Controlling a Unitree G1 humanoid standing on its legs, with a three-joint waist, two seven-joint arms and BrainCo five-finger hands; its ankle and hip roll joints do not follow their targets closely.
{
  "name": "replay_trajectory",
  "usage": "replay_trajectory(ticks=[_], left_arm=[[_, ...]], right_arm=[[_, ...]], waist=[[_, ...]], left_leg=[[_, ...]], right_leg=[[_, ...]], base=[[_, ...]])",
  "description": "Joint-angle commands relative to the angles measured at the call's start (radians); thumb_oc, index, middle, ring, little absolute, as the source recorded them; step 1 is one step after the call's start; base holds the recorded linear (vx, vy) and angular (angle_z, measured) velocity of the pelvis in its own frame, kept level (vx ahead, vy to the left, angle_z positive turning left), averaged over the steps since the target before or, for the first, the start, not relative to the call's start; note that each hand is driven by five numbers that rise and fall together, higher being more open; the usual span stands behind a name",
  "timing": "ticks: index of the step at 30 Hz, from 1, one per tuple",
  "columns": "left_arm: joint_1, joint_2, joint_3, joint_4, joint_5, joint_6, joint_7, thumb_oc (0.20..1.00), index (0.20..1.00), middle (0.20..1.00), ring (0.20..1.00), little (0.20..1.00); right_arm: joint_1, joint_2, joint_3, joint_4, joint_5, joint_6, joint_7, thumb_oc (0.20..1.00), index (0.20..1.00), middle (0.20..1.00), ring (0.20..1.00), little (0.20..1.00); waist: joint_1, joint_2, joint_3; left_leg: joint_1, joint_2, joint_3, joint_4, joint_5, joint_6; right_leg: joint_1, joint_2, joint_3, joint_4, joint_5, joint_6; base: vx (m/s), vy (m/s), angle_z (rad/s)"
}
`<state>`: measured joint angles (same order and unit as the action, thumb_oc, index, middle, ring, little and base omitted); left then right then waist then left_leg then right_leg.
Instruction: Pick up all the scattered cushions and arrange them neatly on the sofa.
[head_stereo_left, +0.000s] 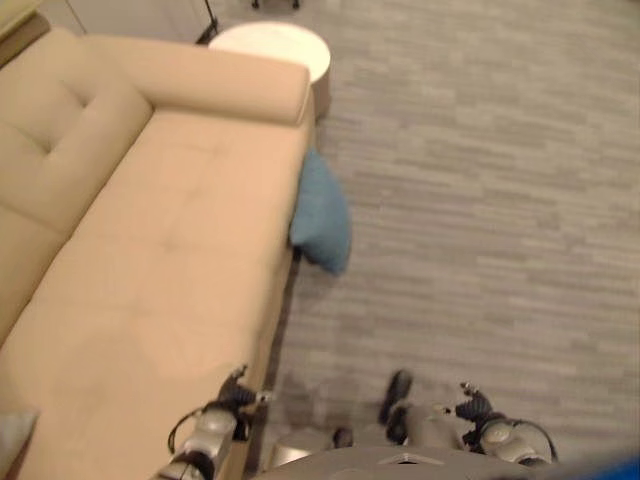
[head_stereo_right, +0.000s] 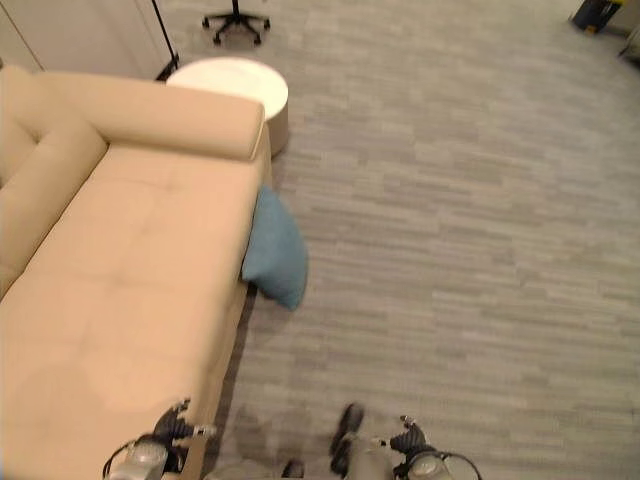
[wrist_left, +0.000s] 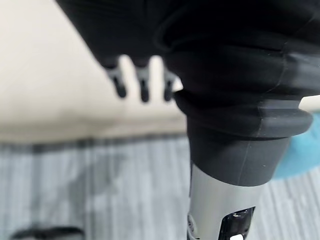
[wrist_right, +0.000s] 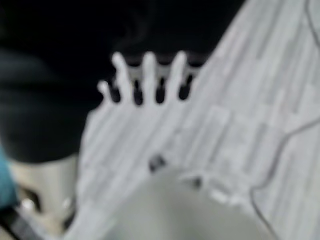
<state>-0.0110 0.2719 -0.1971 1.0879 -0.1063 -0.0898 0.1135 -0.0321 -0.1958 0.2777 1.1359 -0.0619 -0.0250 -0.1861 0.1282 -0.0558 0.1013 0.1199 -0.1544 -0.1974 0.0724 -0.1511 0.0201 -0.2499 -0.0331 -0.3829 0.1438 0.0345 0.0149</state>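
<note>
**A:** What are the fingers doing?

**B:** The left hand (wrist_left: 142, 82) has its fingers (wrist_left: 120, 86) straight and loose. They hold nothing. They hang over the front edge of the sofa (head_stereo_left: 150, 250). The right hand (wrist_right: 145, 82) has its fingers (wrist_right: 149, 67) spread out straight too, with the grey floor (head_stereo_left: 480, 200) past them. It holds nothing.

**A:** Where are the arms when you look down from the head?

**B:** The left arm is at about 7 o'clock, over the front edge of the sofa. The right arm is at about 5 o'clock, over the floor.

**A:** Where is the cushion?

**B:** There is a blue cushion (head_stereo_left: 322, 212) on the floor, near the middle, a little toward 12 o'clock. It leans on the front of the sofa and touches it. It stands up on its edge.

**A:** Which way does it point?

**B:** Its long side runs from 12 o'clock down to 6 o'clock, along the sofa front. The bottom corner sticks out on the floor toward 5 o'clock.

**A:** Anything else?

**B:** A round white table (head_stereo_left: 275, 45) sits at 12 o'clock, just past the sofa's arm. A grey thing (head_stereo_left: 12, 432) sits on the seat at 8 o'clock. I cannot tell what it is.
</note>
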Motion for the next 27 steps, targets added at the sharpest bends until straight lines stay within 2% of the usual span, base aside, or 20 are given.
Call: replay_trajectory(ticks=[1, 2, 4, 7, 8, 10, 11, 13, 17, 19, 20, 21, 24, 25, 27], left_arm=[[-0.082, 0.023, -0.021, -0.032, -0.011, -0.022, 0.008, 1.000, 1.000, 1.000, 1.000, 1.000], [-0.087, 0.026, -0.021, -0.042, -0.020, -0.025, 0.006, 1.000, 1.000, 1.000, 1.000, 1.000], [-0.105, 0.027, -0.026, -0.054, -0.035, -0.029, 0.012, 1.000, 1.000, 1.000, 1.000, 1.000], [-0.119, 0.018, -0.037, -0.048, -0.027, -0.019, 0.017, 1.000, 1.000, 1.000, 1.000, 1.000], [-0.119, 0.015, -0.037, -0.046, -0.023, -0.015, 0.020, 1.000, 1.000, 1.000, 1.000, 1.000], [-0.112, 0.015, -0.032, -0.044, -0.020, -0.012, 0.020, 1.000, 1.000, 1.000, 1.000, 1.000], [-0.106, 0.017, -0.028, -0.042, -0.020, -0.011, 0.019, 1.000, 1.000, 1.000, 1.000, 1.000], [-0.077, 0.027, -0.011, -0.025, -0.024, -0.009, 0.021, 1.000, 1.000, 1.000, 1.000, 1.000], [-0.058, 0.045, 0.002, -0.026, -0.027, -0.005, 0.023, 1.000, 1.000, 1.000, 1.000, 1.000], [-0.051, 0.057, 0.008, -0.025, -0.023, -0.002, 0.022, 1.000, 1.000, 1.000, 1.000, 1.000], [-0.043, 0.063, 0.007, -0.037, -0.019, -0.002, 0.020, 1.000, 1.000, 1.000, 1.000, 1.000], [-0.044, 0.062, 0.004, -0.036, -0.016, -0.001, 0.019, 1.000, 1.000, 1.000, 1.000, 1.000], [-0.042, 0.058, 0.004, -0.036, -0.014, -0.002, 0.025, 1.000, 1.000, 1.000, 1.000, 1.000], [-0.040, 0.053, 0.003, -0.034, -0.012, -0.003, 0.026, 1.000, 1.000, 1.000, 1.000, 1.000], [-0.044, 0.047, -0.009, -0.035, -0.011, -0.008, 0.031, 1.000, 1.000, 1.000, 1.000, 1.000]], right_arm=[[-0.060, -0.017, -0.013, -0.028, 0.043, -0.018, -0.031, 1.000, 1.000, 1.000, 1.000, 1.000], [-0.068, -0.022, -0.013, -0.027, 0.049, -0.018, -0.035, 1.000, 1.000, 1.000, 1.000, 1.000], [-0.088, -0.028, -0.014, -0.025, 0.062, -0.013, -0.042, 1.000, 1.000, 1.000, 1.000, 1.000], [-0.098, -0.033, -0.012, -0.021, 0.060, -0.014, -0.061, 1.000, 1.000, 1.000, 1.000, 1.000], [-0.095, -0.033, -0.010, -0.024, 0.056, -0.020, -0.072, 1.000, 1.000, 1.000, 1.000, 1.000], [-0.087, -0.034, -0.005, -0.032, 0.042, -0.023, -0.077, 1.000, 1.000, 1.000, 1.000, 1.000], [-0.082, -0.032, 0.002, -0.036, 0.033, -0.023, -0.077, 1.000, 1.000, 1.000, 1.000, 1.000], [-0.069, -0.021, 0.024, -0.045, 0.004, -0.025, -0.066, 1.000, 1.000, 1.000, 1.000, 1.000], [-0.064, -0.005, 0.037, -0.067, -0.015, -0.028, -0.062, 1.000, 1.000, 1.000, 1.000, 1.000], [-0.071, 0.006, 0.048, -0.085, -0.037, -0.021, -0.049, 1.000, 1.000, 1.000, 1.000, 1.000], [-0.070, 0.006, 0.052, -0.109, -0.053, -0.020, -0.039, 1.000, 1.000, 1.000, 1.000, 1.000], [-0.071, 0.004, 0.050, -0.115, -0.059, -0.020, -0.036, 1.000, 1.000, 1.000, 1.000, 1.000], [-0.068, -0.005, 0.051, -0.136, -0.074, -0.016, -0.028, 1.000, 1.000, 1.000, 1.000, 1.000], [-0.065, -0.009, 0.052, -0.140, -0.081, -0.016, -0.030, 1.000, 1.000, 1.000, 1.000, 1.000], [-0.066, -0.025, 0.051, -0.159, -0.084, -0.021, -0.035, 1.000, 1.000, 1.000, 1.000, 1.000]], waist=[[0.056, -0.014, 0.088], [0.066, -0.018, 0.100], [0.091, -0.015, 0.127], [0.108, -0.021, 0.127], [0.112, -0.018, 0.121], [0.119, -0.008, 0.104], [0.126, -0.003, 0.101], [0.140, -0.013, 0.091], [0.142, -0.036, 0.080], [0.143, -0.038, 0.078], [0.133, -0.021, 0.088], [0.120, -0.004, 0.093], [0.103, 0.011, 0.100], [0.101, 0.016, 0.100], [0.103, 0.024, 0.089]], left_leg=[[-0.282, 0.195, 0.082, 0.450, 0.048, -0.065], [-0.328, 0.205, 0.110, 0.510, 0.042, -0.050], [-0.412, 0.177, 0.122, 0.566, 0.008, -0.034], [-0.449, 0.104, 0.138, 0.429, -0.028, -0.025], [-0.448, 0.075, 0.143, 0.360, -0.014, -0.023], [-0.455, 0.041, 0.137, 0.231, 0.058, -0.028], [-0.454, 0.027, 0.122, 0.187, 0.090, -0.031], [-0.413, 0.006, 0.051, 0.145, 0.110, -0.024], [-0.352, 0.017, 0.042, 0.108, 0.105, 0.001], [-0.322, 0.034, 0.058, 0.103, 0.093, 0.012], [-0.292, 0.058, 0.071, 0.102, 0.082, 0.027], [-0.280, 0.071, 0.070, 0.101, 0.080, 0.035], [-0.251, 0.075, 0.069, 0.085, 0.070, 0.047], [-0.241, 0.077, 0.065, 0.075, 0.069, 0.049], [-0.246, 0.071, 0.041, 0.064, 0.063, 0.046]], right_leg=[[0.144, -0.096, 0.016, -0.139, 0.033, 0.099], [0.161, -0.092, 0.007, -0.154, 0.020, 0.086], [0.194, -0.073, 0.012, -0.170, -0.009, 0.069], [0.228, -0.060, 0.011, -0.204, -0.033, 0.080], [0.238, -0.049, 0.011, -0.215, -0.038, 0.086], [0.248, -0.017, 0.022, -0.225, -0.051, 0.090], [0.258, 0.001, 0.040, -0.224, -0.059, 0.087], [0.265, 0.026, 0.070, -0.174, -0.089, 0.080], [0.258, 0.029, 0.070, -0.072, -0.118, 0.084], [0.224, 0.010, 0.056, 0.043, -0.115, 0.118], [0.170, -0.016, 0.040, 0.208, -0.096, 0.160], [0.139, -0.027, 0.036, 0.285, -0.075, 0.175], [0.113, -0.055, 0.036, 0.319, -0.062, 0.181], [0.121, -0.067, 0.033, 0.290, -0.071, 0.170], [0.124, -0.073, 0.117, 0.187, -0.092, 0.144]], base=[[0.08, -0.137, 0.66], [0.09, -0.128, 0.46], [0.17, -0.104, 0.14], [0.26, -0.040, -0.07], [0.28, 0.008, 0.06], [0.25, 0.037, 0.22], [0.24, 0.070, 0.11], [0.25, 0.082, -0.51], [0.16, 0.055, -0.49], [0.10, 0.139, -0.40], [0.11, 0.181, -0.52], [0.08, 0.141, -0.56], [0.08, 0.046, -0.07], [0.11, -0.050, 0.21], [0.18, -0.084, 0.24]])
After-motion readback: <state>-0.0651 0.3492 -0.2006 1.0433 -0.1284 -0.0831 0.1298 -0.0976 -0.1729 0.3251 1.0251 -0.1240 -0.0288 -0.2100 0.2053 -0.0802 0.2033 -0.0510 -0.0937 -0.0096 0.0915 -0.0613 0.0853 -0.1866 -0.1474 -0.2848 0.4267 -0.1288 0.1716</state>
